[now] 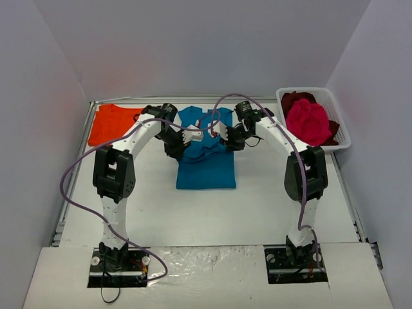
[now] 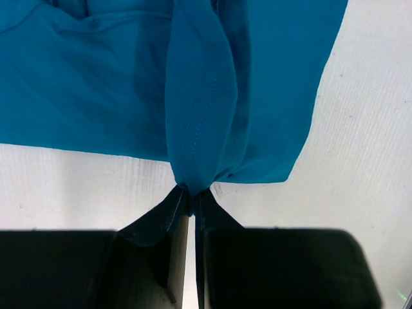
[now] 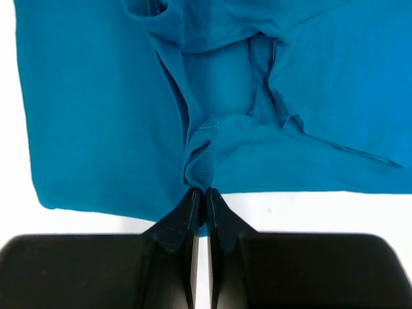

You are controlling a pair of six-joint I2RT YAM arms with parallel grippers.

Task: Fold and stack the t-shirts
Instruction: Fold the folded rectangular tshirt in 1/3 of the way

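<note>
Left end effector, right end effector — both gripping teal-blue t-shirt.

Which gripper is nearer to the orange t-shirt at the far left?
Left. The left gripper pinches the teal-blue t-shirt on the side toward the orange t-shirt; the right gripper pinches it just beyond, toward the white basket.

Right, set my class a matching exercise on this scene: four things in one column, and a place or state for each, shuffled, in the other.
Things:
1. teal shirt
2. orange shirt
3. pink shirt
4. left gripper

Places or states:
A. in the basket
B. shut on a fold of the teal shirt
C. far left corner of the table
D. mid-table, between the arms

Pairs: 1-D, 2-C, 3-A, 4-B
</note>
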